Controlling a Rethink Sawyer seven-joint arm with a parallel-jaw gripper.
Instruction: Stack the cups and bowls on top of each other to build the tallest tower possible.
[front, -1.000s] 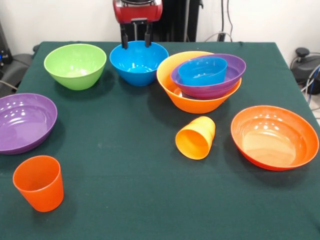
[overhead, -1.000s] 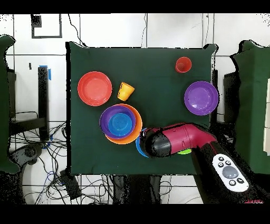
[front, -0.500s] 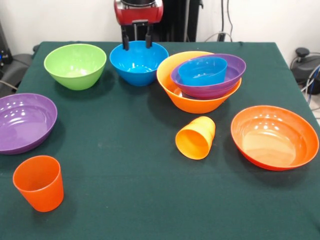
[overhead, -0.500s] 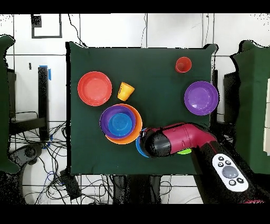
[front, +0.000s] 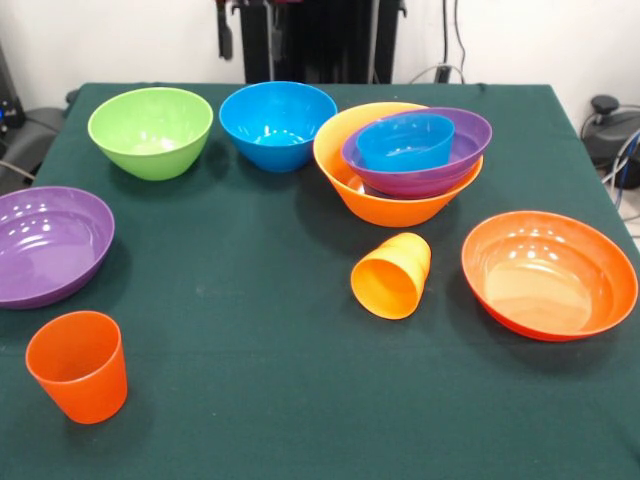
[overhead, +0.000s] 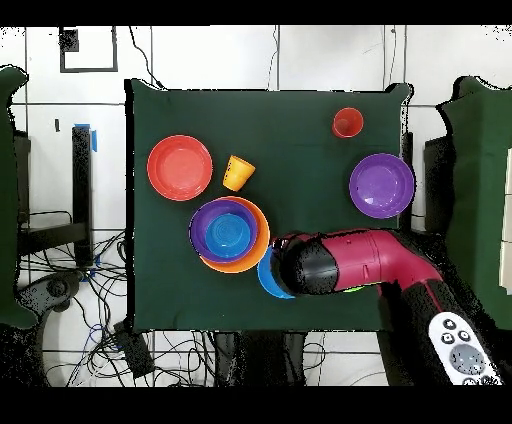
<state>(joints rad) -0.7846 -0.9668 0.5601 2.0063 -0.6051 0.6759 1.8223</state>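
Since the claw (front: 247, 35) was raised from the blue bowl (front: 278, 124), only spread tips are seen; the bowl lies at its 5 o'clock.

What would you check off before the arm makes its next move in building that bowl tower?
1. Tower base seated flat on the table: ok.
2. Purple bowl nested in the base: sits tilted, not ok.
3. Small blue bowl inside the purple one: ok.
4. Gripper clear of the blue bowl: ok, raised to the front view's top edge.
5. Gripper open: ok.
6. Yellow-orange cup upright: not ok, lying on its side; red-orange cup stands upright.
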